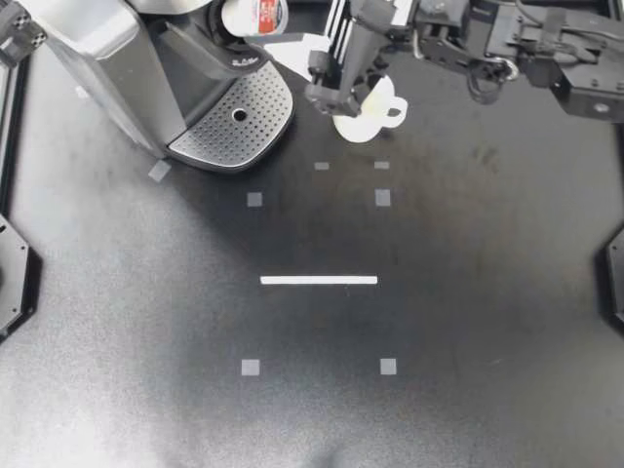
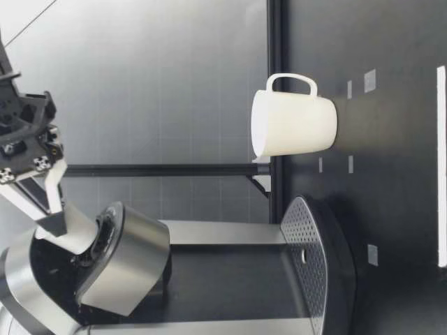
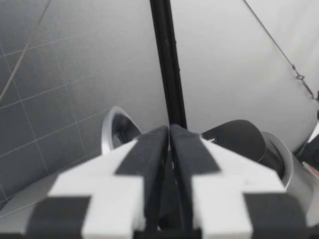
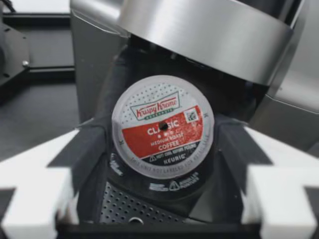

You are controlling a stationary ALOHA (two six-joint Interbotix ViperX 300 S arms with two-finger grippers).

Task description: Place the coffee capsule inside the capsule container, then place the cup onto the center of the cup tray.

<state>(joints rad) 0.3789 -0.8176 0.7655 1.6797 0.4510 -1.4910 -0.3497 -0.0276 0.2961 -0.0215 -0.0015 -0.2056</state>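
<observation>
My right gripper (image 1: 265, 27) reaches in over the open top of the coffee machine (image 1: 107, 58) and is shut on the coffee capsule (image 1: 255, 12). In the right wrist view the capsule (image 4: 163, 127) sits between both dark pads with its red and white lid facing the camera, just above the black capsule container under the raised silver lid (image 4: 209, 30). The low view shows the capsule (image 2: 73, 234) at the container's mouth. The white cup (image 1: 369, 115) stands upright on the table beside the perforated cup tray (image 1: 234, 122), partly under my right arm. My left gripper (image 3: 168, 137) is shut on nothing, above the machine.
Only a bit of my left arm (image 1: 19, 34) shows at the back left corner. A white tape strip (image 1: 319, 280) and small grey squares mark the black table. The machine's raised lid (image 2: 129, 262) hangs close over the capsule.
</observation>
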